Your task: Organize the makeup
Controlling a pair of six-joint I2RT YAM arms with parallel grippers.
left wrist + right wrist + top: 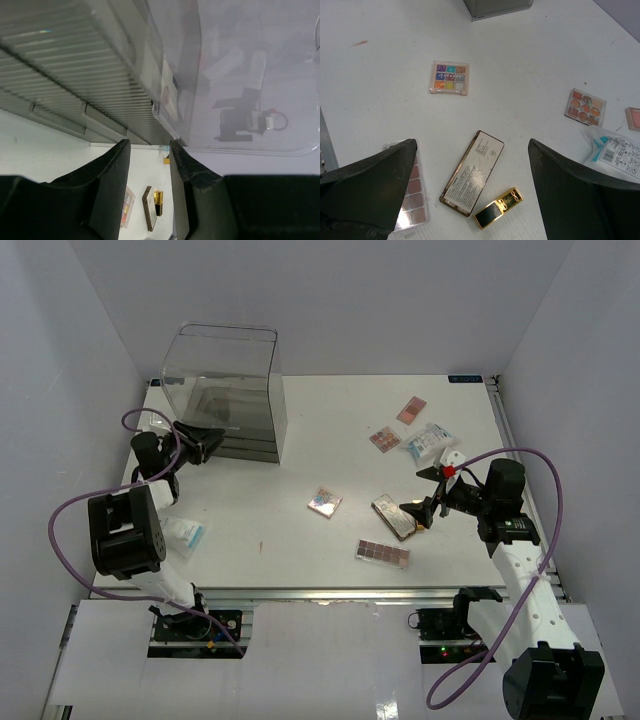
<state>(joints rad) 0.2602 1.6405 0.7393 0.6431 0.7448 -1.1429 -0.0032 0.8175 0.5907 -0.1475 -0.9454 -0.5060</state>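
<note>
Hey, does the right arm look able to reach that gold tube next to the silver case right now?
Probably yes: the right gripper is open above the gold tube, and nothing covers it. The silver case lying close beside it might crowd one finger.

1. Four flat eyeshadow palettes: pink palette [411, 409], round-pan palette [385, 439], glitter palette [324, 502], brown palette [382, 553].
2. One silver case [393, 515].
3. One gold-black tube [498, 207].
4. Two blue-white packets: right packet [430, 443], left packet [184, 534].
5. One clear plastic box [225, 390].
</note>
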